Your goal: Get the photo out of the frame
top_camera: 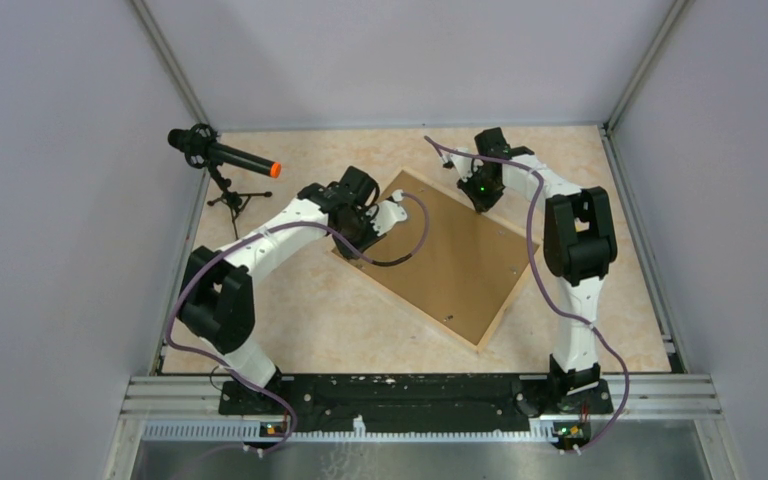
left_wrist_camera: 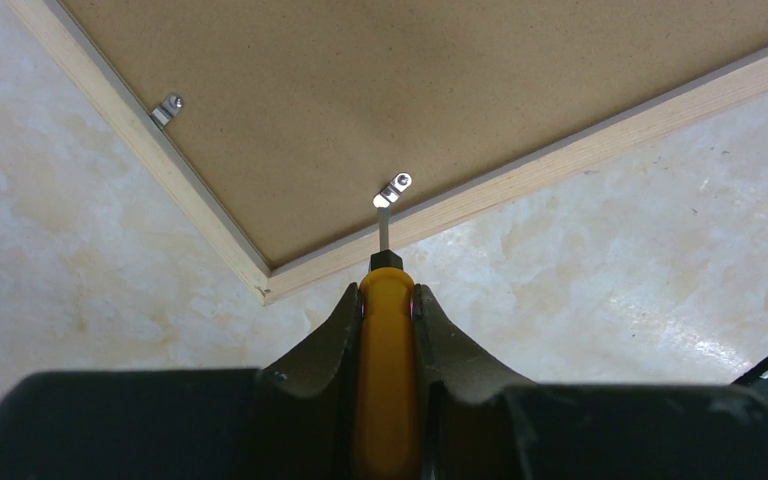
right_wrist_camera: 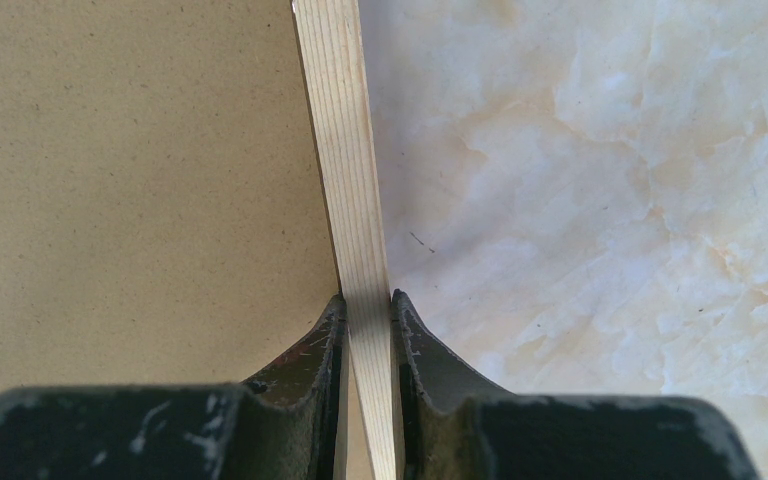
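Progress looks early. The frame [top_camera: 440, 255] lies face down in the middle of the tabletop [top_camera: 290, 320], turned at an angle, with its brown backing board [left_wrist_camera: 410, 90] seated inside the pale wood edge [right_wrist_camera: 345, 150]. The photo cannot be seen in any view; I judge it to be under that board, so nothing has been taken out yet.

The left hand [left_wrist_camera: 387, 295], at about 10 o'clock on the frame in the overhead view, is clamped on a yellow-handled screwdriver [left_wrist_camera: 387, 380]. Its blade points to 12 o'clock in the wrist view and meets a small metal clip [left_wrist_camera: 392, 190] just inside the frame's corner. A second clip [left_wrist_camera: 167, 108] sits at 10 o'clock on the adjoining side. The clip at the blade looks swung clear of the wood edge; the second still reaches it.

The right hand [right_wrist_camera: 365, 305], at about 1 o'clock on the frame, is closed on the wood edge, apparently steadying it.

What seems left: freeing the remaining clips all round, lifting out the board, then drawing out the print.
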You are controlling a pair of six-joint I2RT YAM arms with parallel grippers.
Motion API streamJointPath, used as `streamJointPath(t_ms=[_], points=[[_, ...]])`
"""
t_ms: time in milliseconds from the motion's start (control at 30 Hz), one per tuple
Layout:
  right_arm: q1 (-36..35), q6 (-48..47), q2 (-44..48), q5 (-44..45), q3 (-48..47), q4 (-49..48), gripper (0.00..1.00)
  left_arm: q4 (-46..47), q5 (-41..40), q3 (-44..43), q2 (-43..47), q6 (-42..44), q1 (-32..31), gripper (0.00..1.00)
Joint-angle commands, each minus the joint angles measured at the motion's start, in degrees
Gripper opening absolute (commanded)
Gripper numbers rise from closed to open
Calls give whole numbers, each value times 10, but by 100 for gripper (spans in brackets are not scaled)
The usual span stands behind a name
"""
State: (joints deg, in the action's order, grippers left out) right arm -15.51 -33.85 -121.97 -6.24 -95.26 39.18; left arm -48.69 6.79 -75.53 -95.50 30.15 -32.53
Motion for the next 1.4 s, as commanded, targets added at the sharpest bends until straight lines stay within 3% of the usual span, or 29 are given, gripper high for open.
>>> streamJointPath(t_ms=[0, 700, 1367], points=[[8, 20, -14, 11, 19, 55, 7, -11, 8, -2, 24, 3, 2, 0], [8, 20, -13, 15, 17, 58, 7, 32, 18, 26, -12, -18, 2, 0], [8, 25, -12, 10, 24, 53, 7, 91, -4, -8, -42, -29, 3, 0]])
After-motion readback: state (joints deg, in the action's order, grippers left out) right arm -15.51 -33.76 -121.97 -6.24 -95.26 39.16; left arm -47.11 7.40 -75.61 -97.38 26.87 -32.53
